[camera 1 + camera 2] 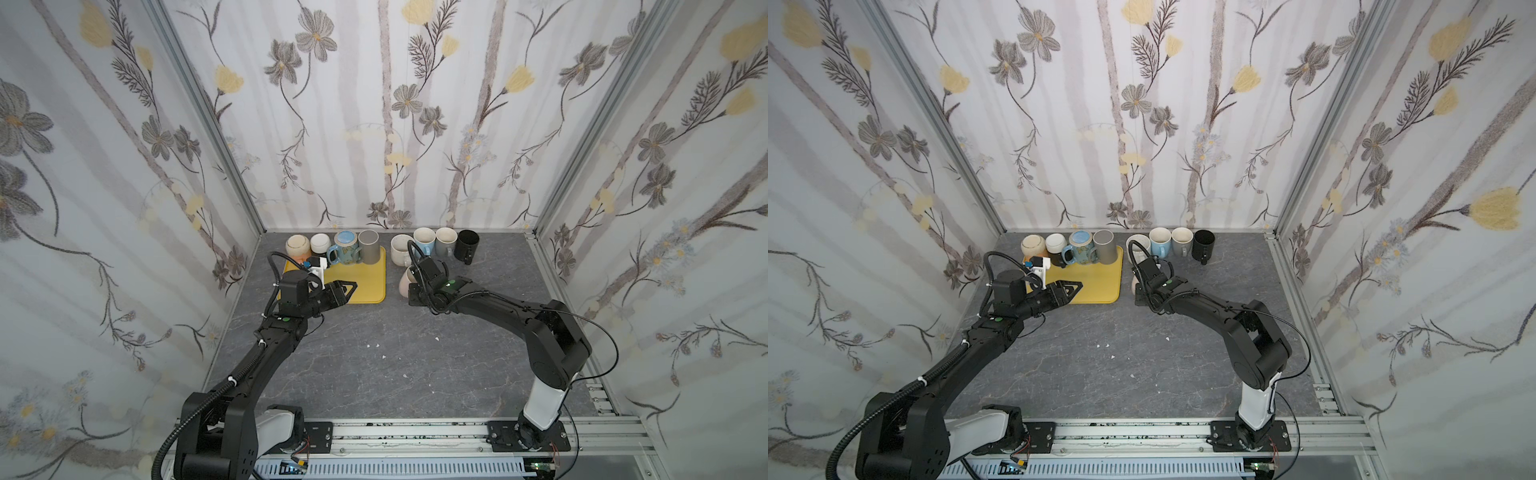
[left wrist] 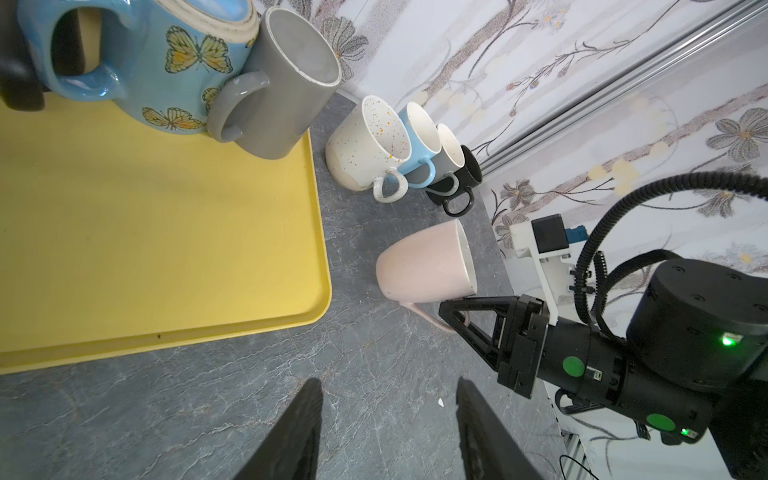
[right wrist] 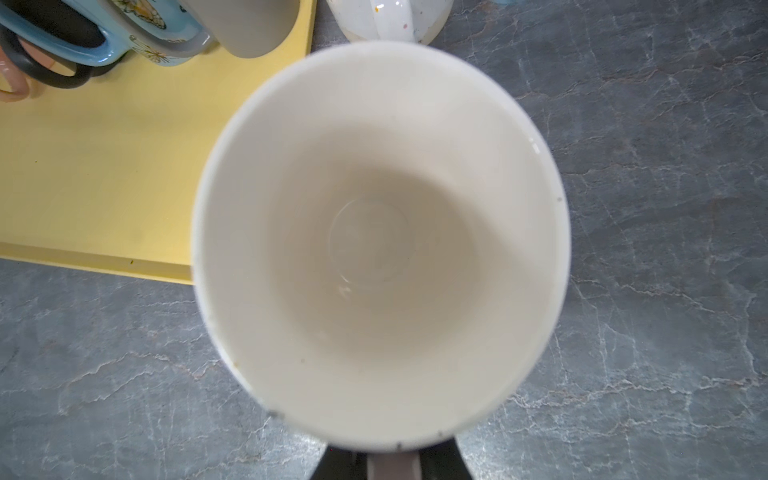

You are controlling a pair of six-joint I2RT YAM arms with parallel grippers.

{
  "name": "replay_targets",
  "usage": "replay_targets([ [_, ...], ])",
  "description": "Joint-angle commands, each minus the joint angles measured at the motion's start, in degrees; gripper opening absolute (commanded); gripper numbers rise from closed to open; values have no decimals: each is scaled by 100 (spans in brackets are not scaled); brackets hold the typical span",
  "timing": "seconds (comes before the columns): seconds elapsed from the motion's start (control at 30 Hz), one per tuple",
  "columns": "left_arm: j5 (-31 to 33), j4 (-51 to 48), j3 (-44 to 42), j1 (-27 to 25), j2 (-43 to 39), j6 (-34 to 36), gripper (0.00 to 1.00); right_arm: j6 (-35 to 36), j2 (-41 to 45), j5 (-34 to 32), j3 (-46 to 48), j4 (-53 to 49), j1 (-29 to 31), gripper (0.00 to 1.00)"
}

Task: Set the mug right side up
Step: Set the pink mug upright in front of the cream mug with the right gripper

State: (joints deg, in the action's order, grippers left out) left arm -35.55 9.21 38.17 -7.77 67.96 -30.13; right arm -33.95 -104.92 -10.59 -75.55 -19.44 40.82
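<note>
The grey marbled table (image 1: 374,365) fills the lower middle of both top views, with a yellow tray (image 1: 365,282) at its upper left. On the tray's far edge stand four upside-down mugs in a row, among them a blue butterfly mug (image 2: 166,62) and a grey mug (image 2: 282,83). To the right of the tray, along the back wall, four upright mugs line up: speckled white mug (image 2: 365,145), light blue mug (image 1: 424,241), another grey, and black mug (image 1: 466,246).

The pink mug (image 2: 424,266) sits just right of the tray, near the centre of both top views and in front of the speckled one. It is tilted, its long axis leaning, base towards the tray and its white mouth facing the right wrist camera. The right gripper (image 2: 457,316) has its jaws nearly closed on the mug's handle. The left gripper (image 1: 347,289) hovers over the tray's near edge, jaws partly apart and holding nothing.
</note>
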Motion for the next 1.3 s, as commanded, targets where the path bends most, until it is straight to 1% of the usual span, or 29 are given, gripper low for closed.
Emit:
replay_targets([
  [0.0,39,19,-21,21,2,99,51,182,-159,-325,-273,91,1,0],
  [0.3,56,-15,-31,30,63,149,51,565,-983,-354,-1333,-394,-18,0],
  [0.5,161,-190,-1,48,59,275,51,695,-1341,-546,-1723,-676,-27,0],
  [0.53,183,-220,6,54,59,301,51,704,-1374,-566,-1751,-695,-25,1],
  [0.8,337,-358,31,87,63,428,52,750,-1505,-550,-1808,-778,-31,26],
  [0.97,423,-436,80,109,90,483,53,750,-1376,-515,-1806,-815,-21,38],
  [1.1,500,-542,233,108,171,546,53,753,-1221,-479,-1806,-844,11,42],
  [1.27,781,-709,586,118,334,664,53,779,-920,-462,-1764,-899,57,44],
])
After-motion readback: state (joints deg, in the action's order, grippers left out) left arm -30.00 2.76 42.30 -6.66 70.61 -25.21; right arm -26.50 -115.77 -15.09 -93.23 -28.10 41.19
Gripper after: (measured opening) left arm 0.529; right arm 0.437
